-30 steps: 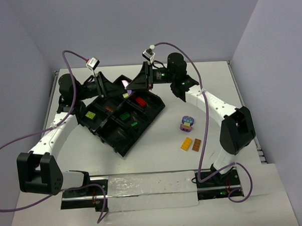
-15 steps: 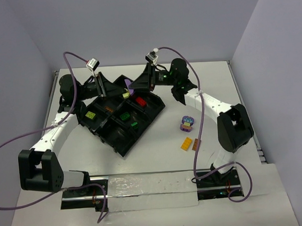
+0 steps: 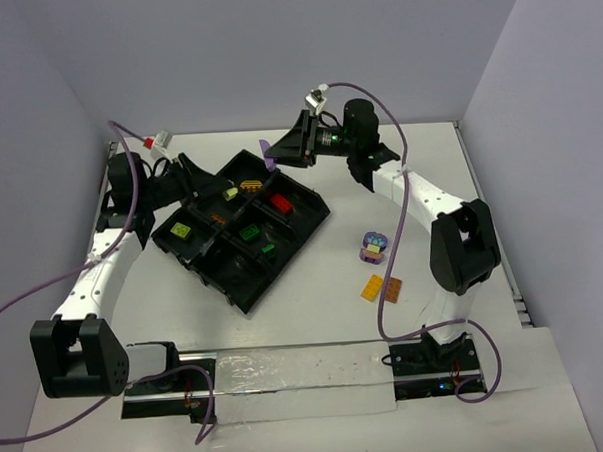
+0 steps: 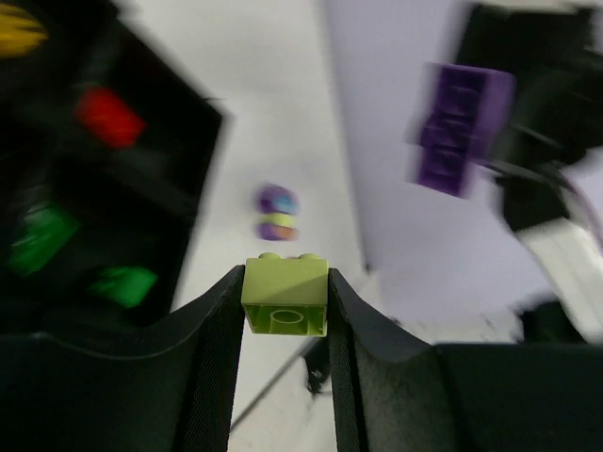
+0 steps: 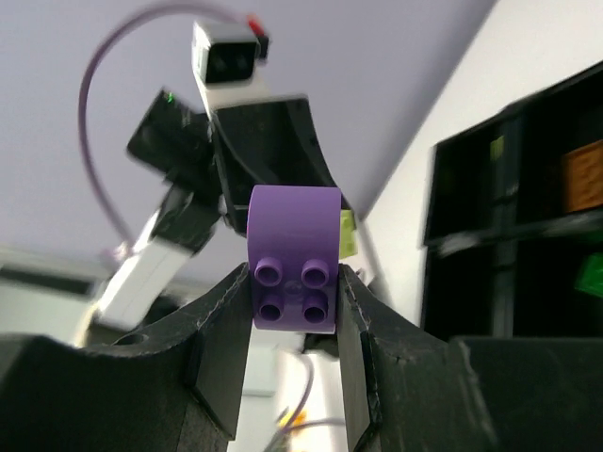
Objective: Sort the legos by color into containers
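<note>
My left gripper [image 4: 285, 281] is shut on a lime lego [image 4: 285, 296], held over the back-left part of the black divided tray [image 3: 283, 262]. In the top view this gripper [image 3: 226, 194] sits just left of an orange-yellow brick [image 3: 250, 184]. My right gripper [image 5: 294, 275] is shut on a purple lego [image 5: 294, 254] with four studs and a rounded top. It hangs in the air beyond the tray's far corner [image 3: 267, 151]. The containers hold a lime brick [image 3: 181, 230], a brown one [image 3: 217, 219], a red one [image 3: 279, 201] and two green ones [image 3: 249, 231].
On the white table right of the tray lie a rounded purple stack [image 3: 374, 247], an orange brick [image 3: 371, 288] and a brown brick [image 3: 392, 289]. Both arms' purple cables loop above the table. Walls close the back and sides.
The left arm has drawn back to the left, still holding the lime lego. The right gripper has moved down and back from over the tray with the purple lego.
</note>
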{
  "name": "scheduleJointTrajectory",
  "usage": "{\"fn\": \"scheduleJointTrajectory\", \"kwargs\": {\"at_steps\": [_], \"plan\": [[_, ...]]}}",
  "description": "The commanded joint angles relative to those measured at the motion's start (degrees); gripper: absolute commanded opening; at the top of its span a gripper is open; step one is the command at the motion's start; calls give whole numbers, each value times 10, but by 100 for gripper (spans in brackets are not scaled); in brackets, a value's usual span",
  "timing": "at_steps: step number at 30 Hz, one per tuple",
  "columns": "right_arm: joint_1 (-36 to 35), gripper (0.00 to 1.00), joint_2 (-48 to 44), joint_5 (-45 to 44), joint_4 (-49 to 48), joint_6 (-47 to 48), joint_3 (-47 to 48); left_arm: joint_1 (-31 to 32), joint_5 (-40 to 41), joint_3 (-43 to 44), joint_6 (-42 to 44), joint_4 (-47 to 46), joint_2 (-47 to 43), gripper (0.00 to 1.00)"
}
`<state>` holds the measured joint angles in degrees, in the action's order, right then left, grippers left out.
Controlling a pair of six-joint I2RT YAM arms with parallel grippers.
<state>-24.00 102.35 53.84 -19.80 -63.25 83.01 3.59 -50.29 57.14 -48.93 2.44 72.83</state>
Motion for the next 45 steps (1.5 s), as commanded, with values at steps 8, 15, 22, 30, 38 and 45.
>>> {"fn": "scheduleJointTrajectory", "kwargs": {"at_steps": [8, 15, 22, 30, 38, 45], "plan": [[3, 0, 26, -159, 390, 276, 160, -12, 567, -1, 57, 334, -41, 0], [-29, 0, 68, -229, 507, 351, 235, -12, 580, -6, 64, 315, 11, 0], [-62, 0, 93, -260, 532, 371, 262, -12, 609, -8, 65, 288, 50, 0], [-67, 0, 99, -284, 560, 403, 257, -12, 590, -10, 58, 275, 70, 39], [-142, 0, 95, -291, 598, 499, 251, -12, 611, 55, 81, 329, 54, 82], [-212, 0, 104, -276, 605, 517, 249, -12, 635, 117, 86, 385, 40, 82]]}}
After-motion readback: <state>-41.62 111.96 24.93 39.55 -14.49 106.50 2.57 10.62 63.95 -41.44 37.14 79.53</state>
